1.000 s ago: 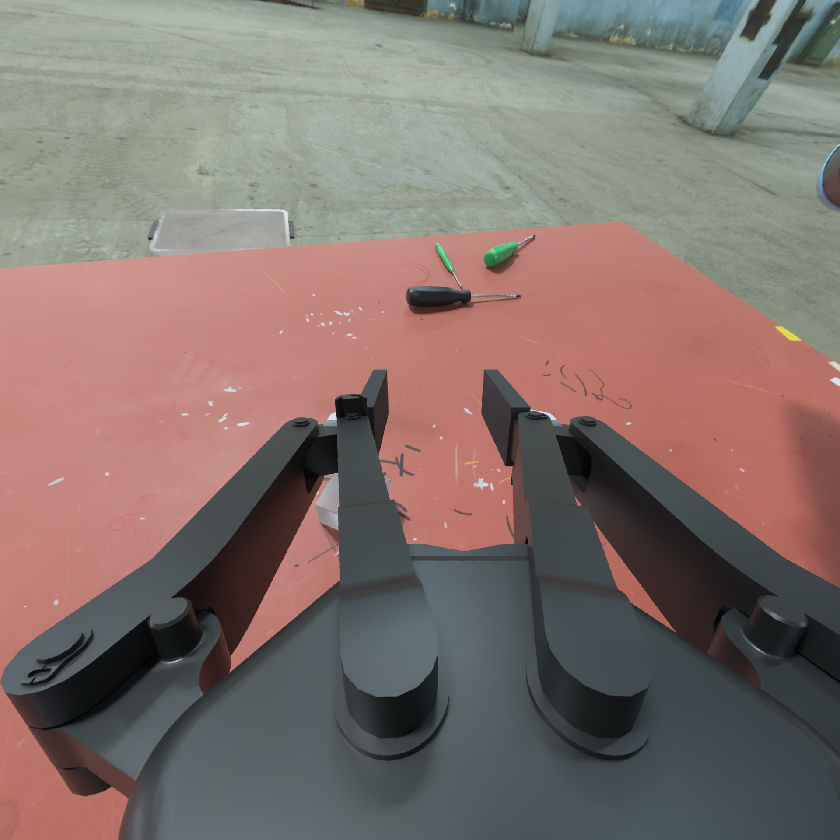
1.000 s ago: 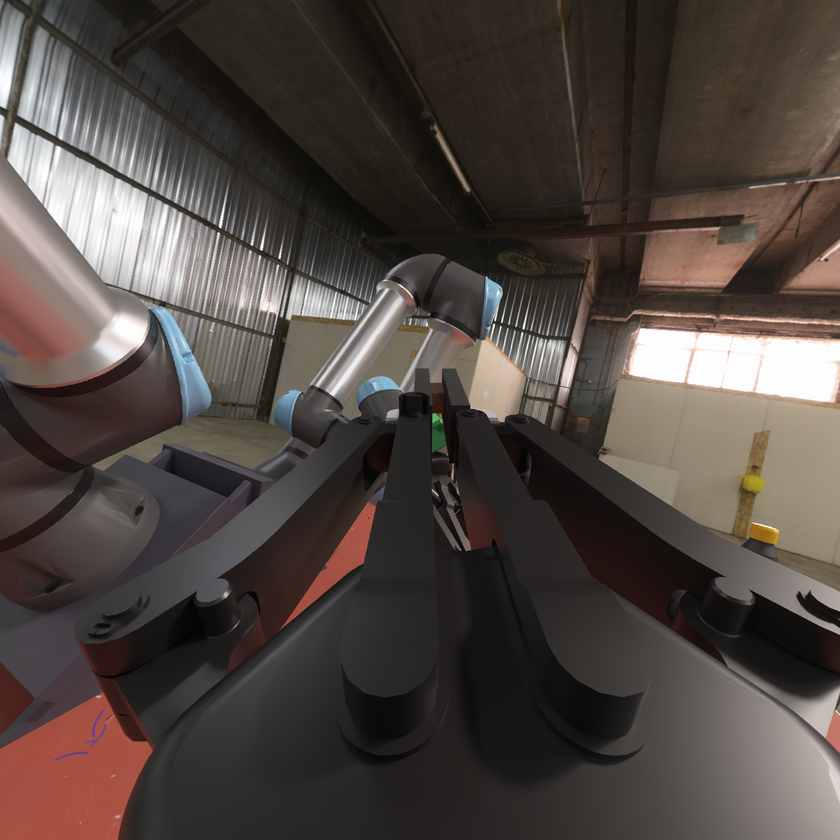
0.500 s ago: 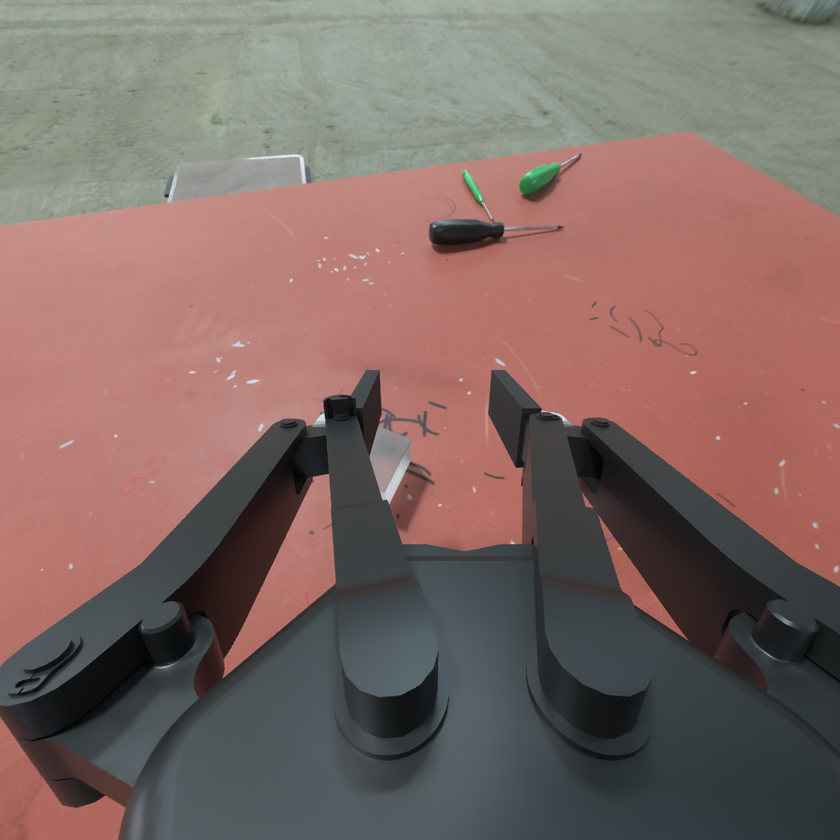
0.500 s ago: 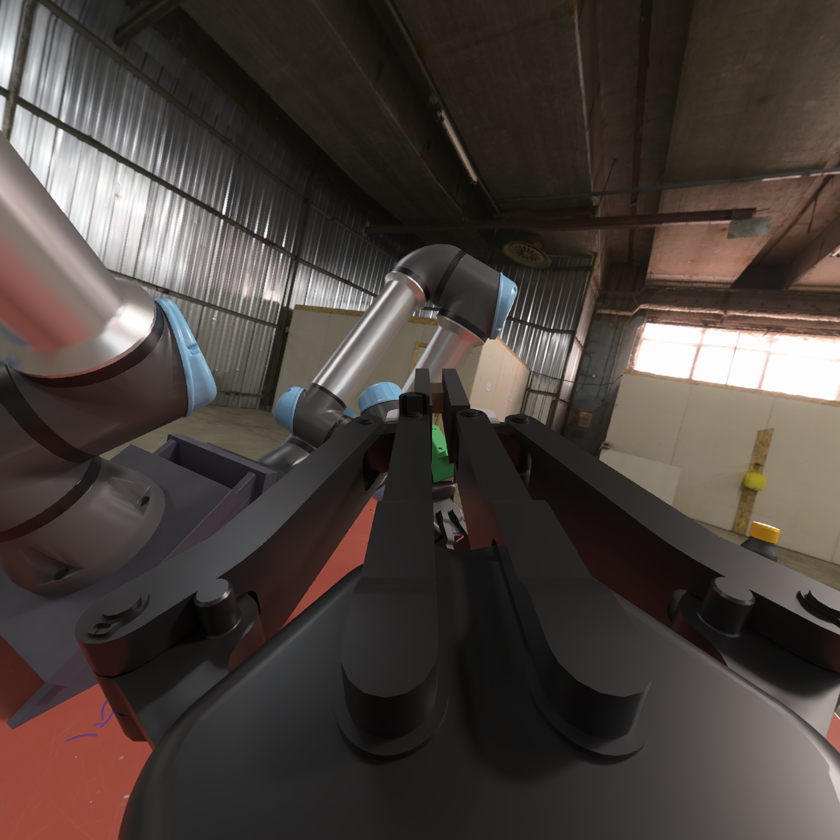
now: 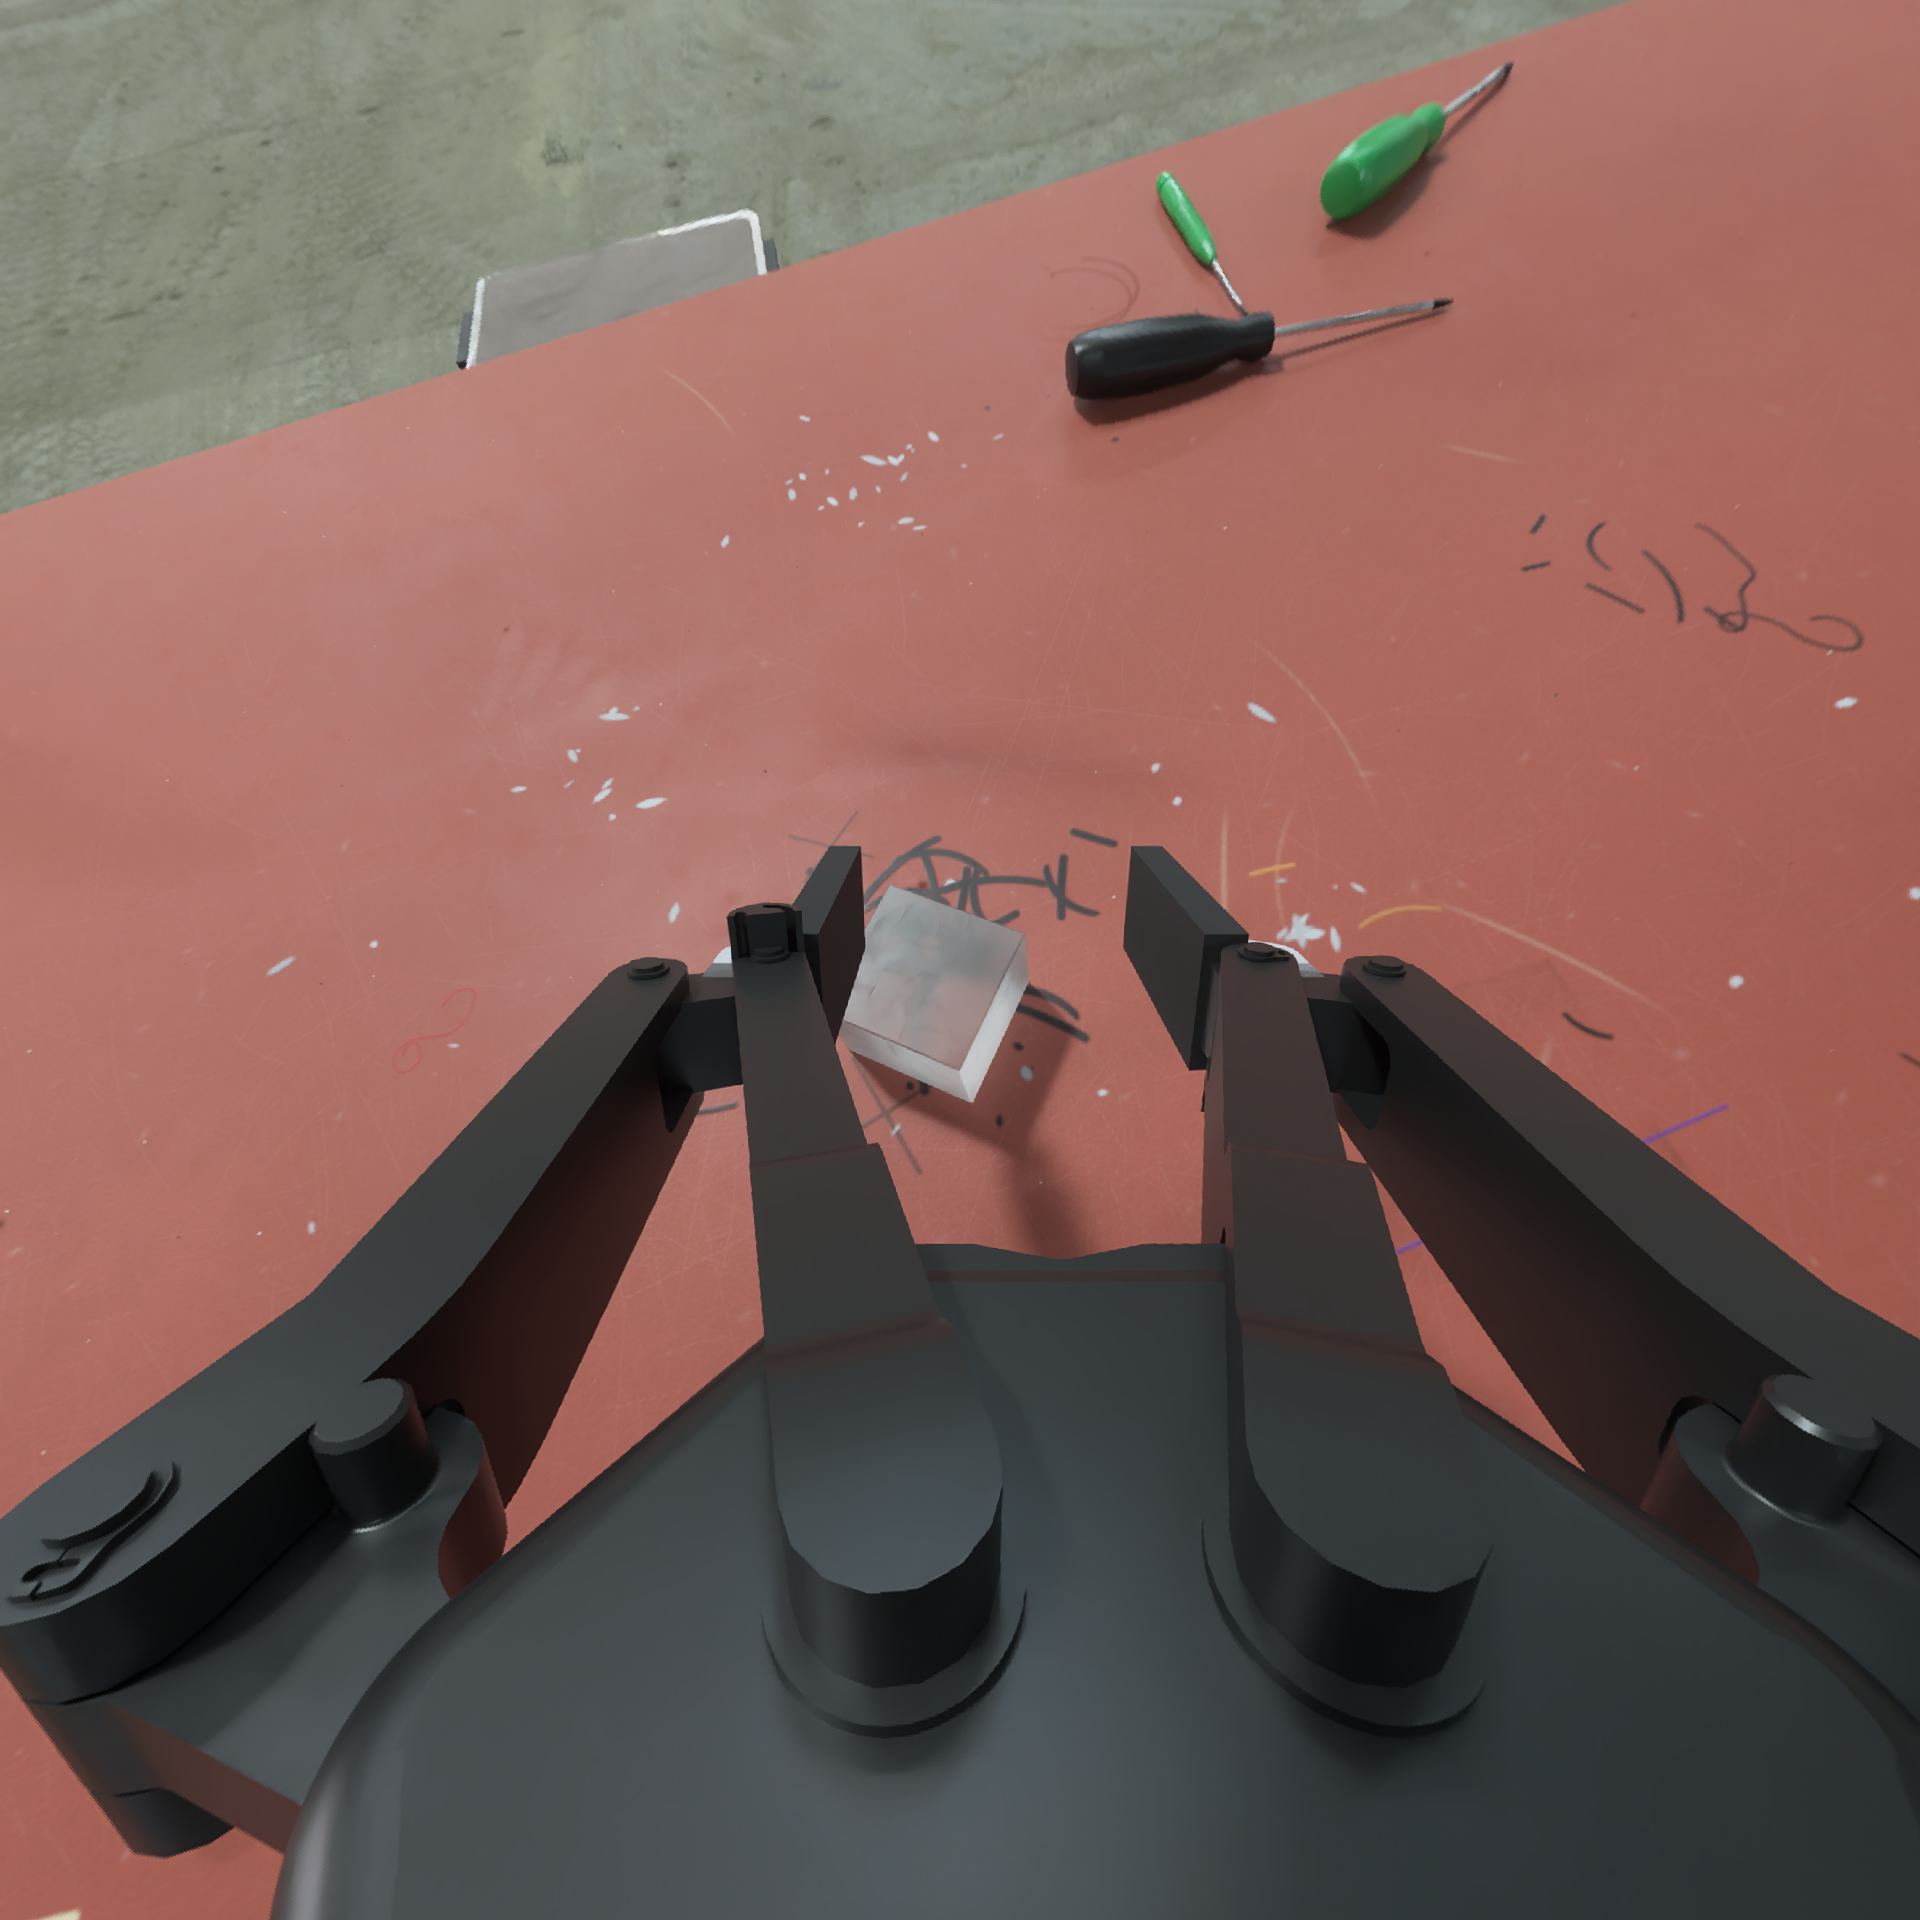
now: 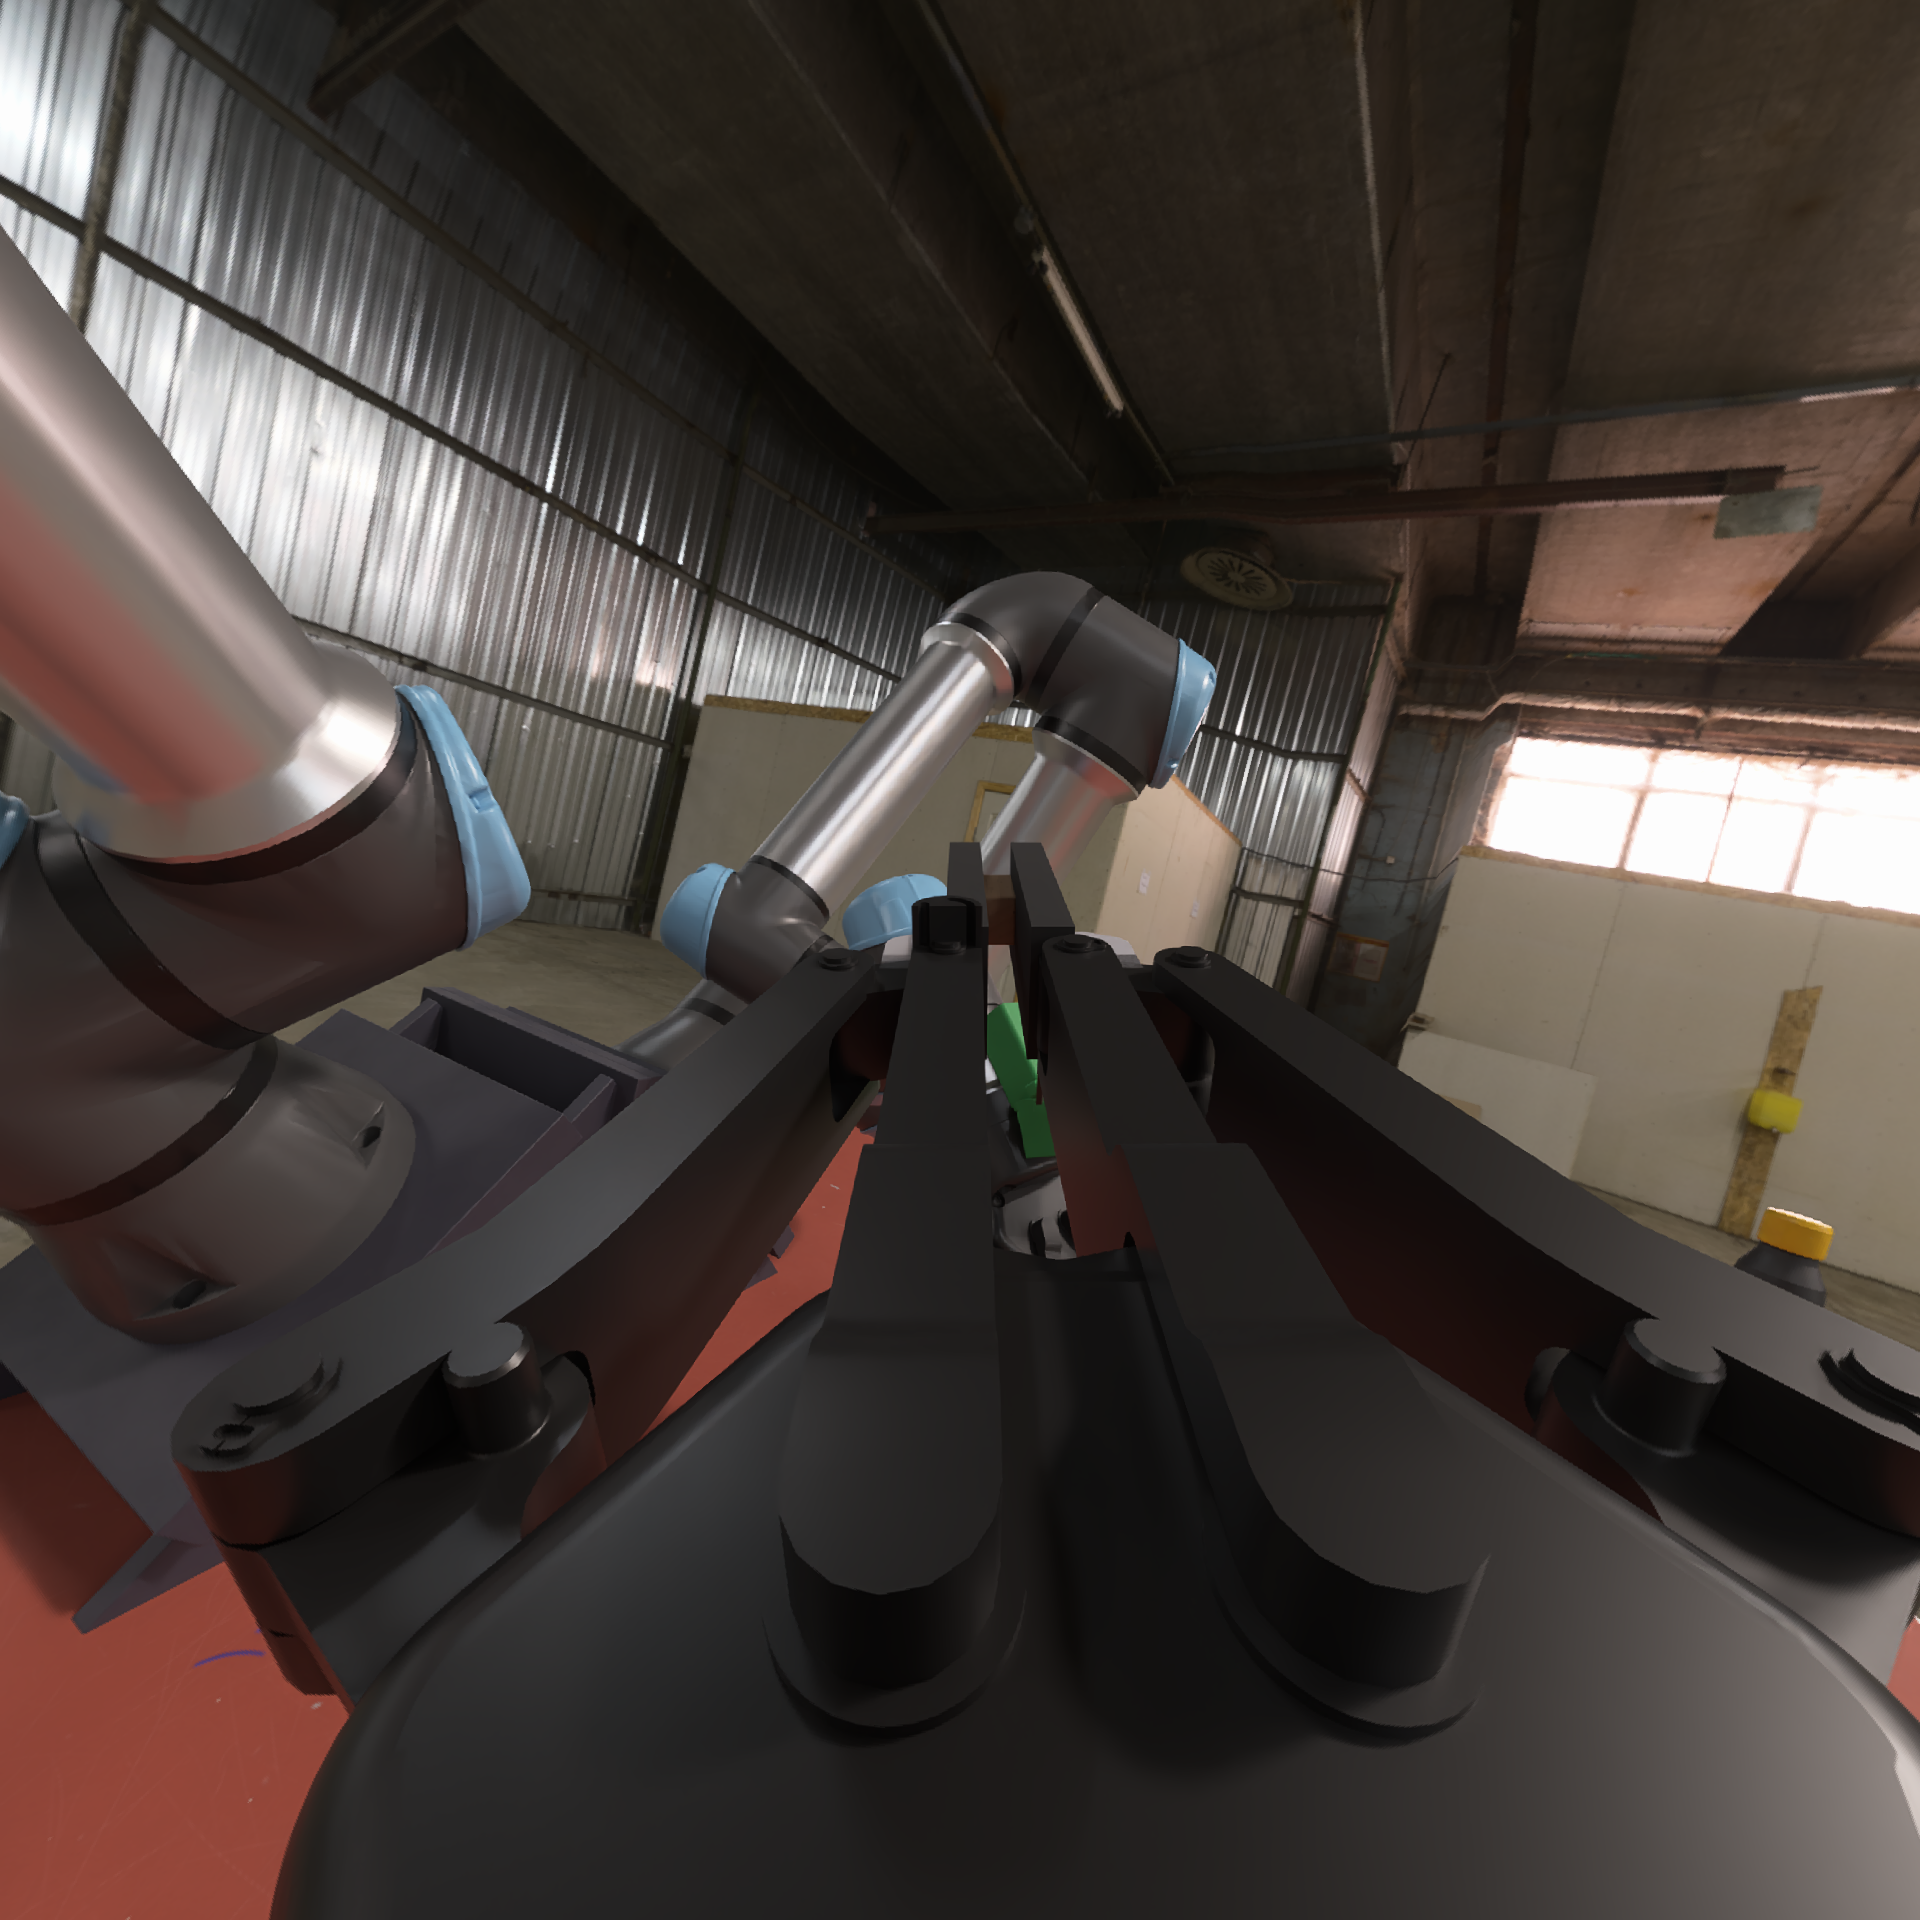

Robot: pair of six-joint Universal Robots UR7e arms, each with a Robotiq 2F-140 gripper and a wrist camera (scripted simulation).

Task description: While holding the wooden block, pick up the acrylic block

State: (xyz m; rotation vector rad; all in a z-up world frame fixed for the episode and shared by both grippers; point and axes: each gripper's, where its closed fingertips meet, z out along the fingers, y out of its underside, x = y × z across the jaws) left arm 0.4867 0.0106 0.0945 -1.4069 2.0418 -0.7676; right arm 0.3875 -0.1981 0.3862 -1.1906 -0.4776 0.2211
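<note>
In the left wrist view the clear acrylic block (image 5: 930, 992) lies on the red table (image 5: 416, 727), between my fingers and close to the left finger pad (image 5: 836, 914). My left gripper (image 5: 994, 914) is open and empty above it. In the right wrist view my right gripper (image 6: 995, 883) is raised and shut on a small brown wooden block (image 6: 998, 906), of which only a sliver shows between the pads. The left arm (image 6: 935, 748) stands beyond it.
A black screwdriver (image 5: 1174, 353) and two green screwdrivers (image 5: 1382, 161) (image 5: 1190, 223) lie at the table's far right. A grey tray (image 5: 613, 286) sits on the floor past the far edge. The right arm's base (image 6: 208, 987) is at the left.
The left gripper has tilted down and moved so the acrylic block, earlier hidden behind the left finger, now shows between the fingers. The right gripper has stayed shut and nearly still.
</note>
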